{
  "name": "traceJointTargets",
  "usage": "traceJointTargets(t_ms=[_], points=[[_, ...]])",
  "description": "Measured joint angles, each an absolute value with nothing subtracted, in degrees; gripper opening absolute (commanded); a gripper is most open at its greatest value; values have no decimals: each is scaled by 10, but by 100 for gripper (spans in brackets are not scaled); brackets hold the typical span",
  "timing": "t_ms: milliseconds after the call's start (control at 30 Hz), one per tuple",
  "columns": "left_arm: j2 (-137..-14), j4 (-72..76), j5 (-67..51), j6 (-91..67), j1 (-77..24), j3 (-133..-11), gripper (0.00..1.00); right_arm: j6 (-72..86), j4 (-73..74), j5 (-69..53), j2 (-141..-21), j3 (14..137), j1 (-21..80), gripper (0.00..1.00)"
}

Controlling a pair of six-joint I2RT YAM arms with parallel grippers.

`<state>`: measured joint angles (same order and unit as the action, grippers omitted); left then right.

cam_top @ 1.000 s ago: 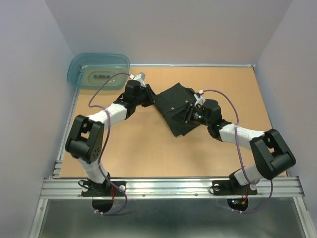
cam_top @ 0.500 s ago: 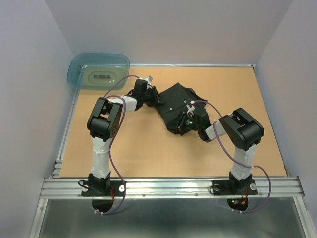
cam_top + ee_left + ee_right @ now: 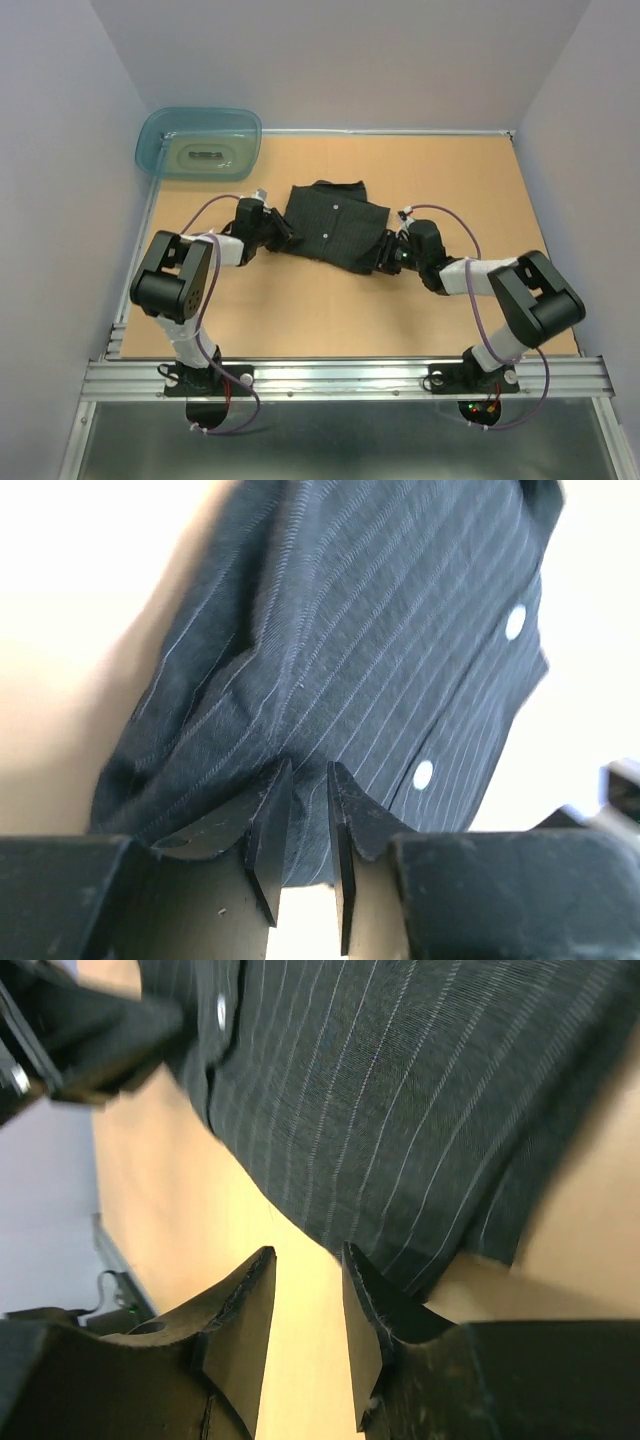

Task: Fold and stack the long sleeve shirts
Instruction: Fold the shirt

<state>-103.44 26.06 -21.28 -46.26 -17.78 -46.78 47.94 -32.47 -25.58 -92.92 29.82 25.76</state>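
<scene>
Right gripper (image 3: 310, 1252): jaws slightly apart, tips at the lower-right edge of the black pinstriped button-up shirt (image 3: 330, 222)
Left gripper (image 3: 308, 772): jaws clamped on shirt's left edge
Shirt: flat, mid-frame, on tan wooden table (image 3: 300, 310)
Translucent teal plastic tub (image 3: 150, 150): upper left, apart from shirt

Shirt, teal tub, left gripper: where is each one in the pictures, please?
shirt (image 3: 334, 227), top external view, middle of its folded body.
teal tub (image 3: 150, 140), top external view, its left wall.
left gripper (image 3: 308, 772), left wrist view, midway between its fingertips.
</scene>
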Motion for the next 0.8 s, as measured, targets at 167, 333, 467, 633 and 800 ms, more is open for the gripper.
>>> traceJointTargets(t_ms=[167,333,467,633,800], points=[[-894,236,-200,-469,-199,-342,34,421,-204,-247,-834,316,251,39],[-771,212,-192,-469,-232,-299,34,423,-185,-283,-826,375,261,39],[-708,216,-158,-467,-231,-296,33,458,-251,-324,-877,432,303,39],[-758,217,-135,-465,-223,-298,29,495,-342,-356,-1014,499,338,39],[-856,222,-133,-474,-199,-296,26,520,-393,-357,-1133,511,338,39]])
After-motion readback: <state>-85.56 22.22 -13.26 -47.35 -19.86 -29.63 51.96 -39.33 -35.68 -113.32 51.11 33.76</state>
